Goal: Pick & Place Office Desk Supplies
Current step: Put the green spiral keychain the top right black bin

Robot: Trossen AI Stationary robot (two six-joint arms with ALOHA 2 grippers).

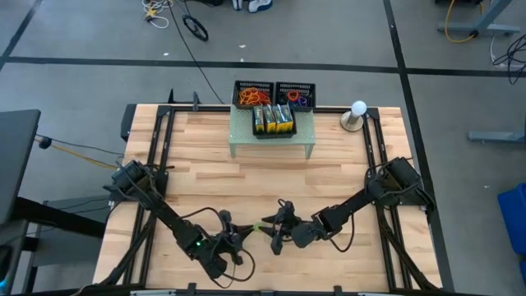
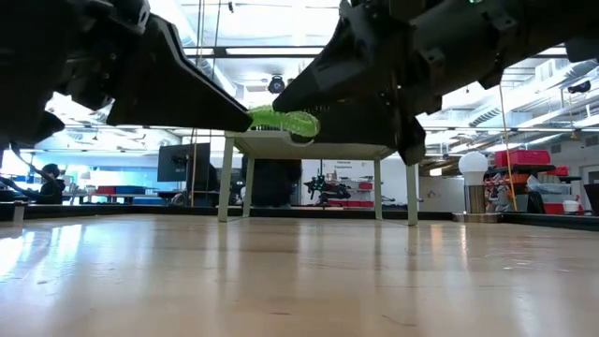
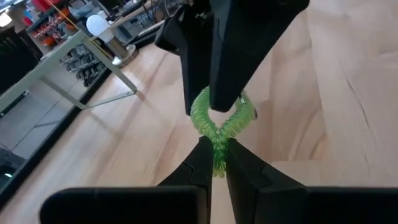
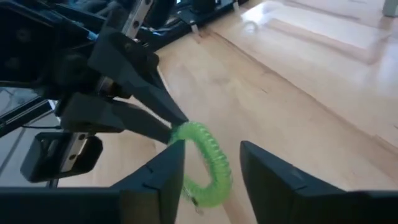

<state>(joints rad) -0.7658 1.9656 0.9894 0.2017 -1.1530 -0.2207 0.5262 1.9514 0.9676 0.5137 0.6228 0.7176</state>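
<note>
A green coiled band [image 1: 265, 224] hangs in the air near the table's near edge, between both grippers; the low view shows the band [image 2: 281, 120] well above the wood. My left gripper [image 3: 216, 146] is shut on it. My right gripper [image 4: 212, 148] is open, with the band [image 4: 208, 158] between its fingers. Several yellow-and-green crayon boxes [image 1: 273, 119] stand on the pale green riser [image 1: 271, 146]. Coloured rubber bands [image 1: 253, 97] lie in the black mesh trays behind it. My left gripper pinches one end of the green band's loop [image 3: 217, 155] between its two fingers, coming level from the table's left. The band is lifted clear and its loop stands out beyond the fingertips. My right gripper is open; one finger [image 4: 174, 158] reaches through the loop [image 3: 205, 115] from the table's right and lies against the coil [image 4: 183, 134]. Its other finger [image 4: 267, 174] stands outside the loop, apart from it.
The riser and two black mesh trays [image 1: 294, 94] stand at the far edge of the table's middle. A white ball lamp [image 1: 358, 109] sits at the far right. Bare wood [image 1: 263, 185] lies between the riser and the grippers. Black frame rails [image 1: 160, 140] run along both sides.
</note>
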